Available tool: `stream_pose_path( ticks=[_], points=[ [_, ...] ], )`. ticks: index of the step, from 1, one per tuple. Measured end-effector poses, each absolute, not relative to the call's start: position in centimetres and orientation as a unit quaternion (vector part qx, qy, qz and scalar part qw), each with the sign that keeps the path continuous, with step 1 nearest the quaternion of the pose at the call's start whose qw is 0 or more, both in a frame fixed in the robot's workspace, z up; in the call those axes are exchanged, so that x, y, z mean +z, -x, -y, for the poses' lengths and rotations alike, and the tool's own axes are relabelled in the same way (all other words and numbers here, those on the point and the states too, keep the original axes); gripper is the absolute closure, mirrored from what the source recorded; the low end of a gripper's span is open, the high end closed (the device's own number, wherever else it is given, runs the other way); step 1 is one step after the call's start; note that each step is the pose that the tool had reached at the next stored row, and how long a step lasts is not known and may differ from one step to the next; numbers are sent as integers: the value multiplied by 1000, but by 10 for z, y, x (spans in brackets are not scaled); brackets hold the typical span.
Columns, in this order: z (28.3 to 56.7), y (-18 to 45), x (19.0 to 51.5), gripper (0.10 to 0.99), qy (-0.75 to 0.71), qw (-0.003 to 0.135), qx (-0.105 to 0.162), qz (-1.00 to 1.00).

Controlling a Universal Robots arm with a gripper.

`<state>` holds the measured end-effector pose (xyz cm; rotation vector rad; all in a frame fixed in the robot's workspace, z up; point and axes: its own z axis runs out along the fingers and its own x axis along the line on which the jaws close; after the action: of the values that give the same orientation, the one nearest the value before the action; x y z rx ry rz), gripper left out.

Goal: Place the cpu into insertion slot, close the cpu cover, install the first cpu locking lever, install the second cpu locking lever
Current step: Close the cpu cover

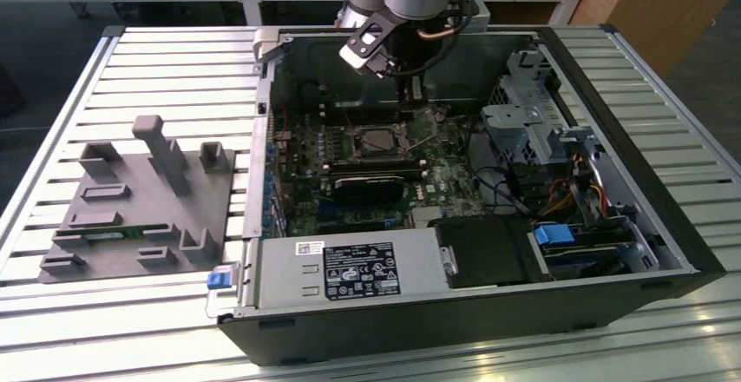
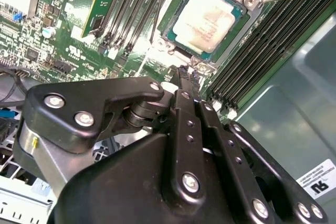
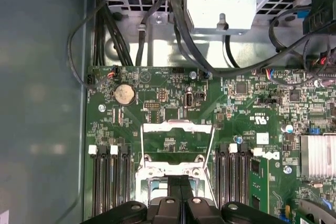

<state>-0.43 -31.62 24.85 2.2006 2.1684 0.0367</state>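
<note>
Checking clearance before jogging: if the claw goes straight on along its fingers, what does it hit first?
Probably the socket, on its metal rim at the corner nearest the claw, just short of the seated chip. Depth is unclear.

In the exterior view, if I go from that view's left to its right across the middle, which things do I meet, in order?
Grey fixture block → case's left wall → insertion slot → silver drive cage → case's right wall.
</note>
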Motion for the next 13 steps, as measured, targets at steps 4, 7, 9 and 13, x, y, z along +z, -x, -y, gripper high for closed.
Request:
stream_pose_path(
  ticks=[4,7,9,13],
  points=[
    [316,0,248,980,-712,26,12,-702],
    [316,-2,248,980,-712,26,12,-702],
    [316,-5,249,980,-712,26,11,-702],
    [316,-10,248,980,-712,24,10,-702]
  ],
)
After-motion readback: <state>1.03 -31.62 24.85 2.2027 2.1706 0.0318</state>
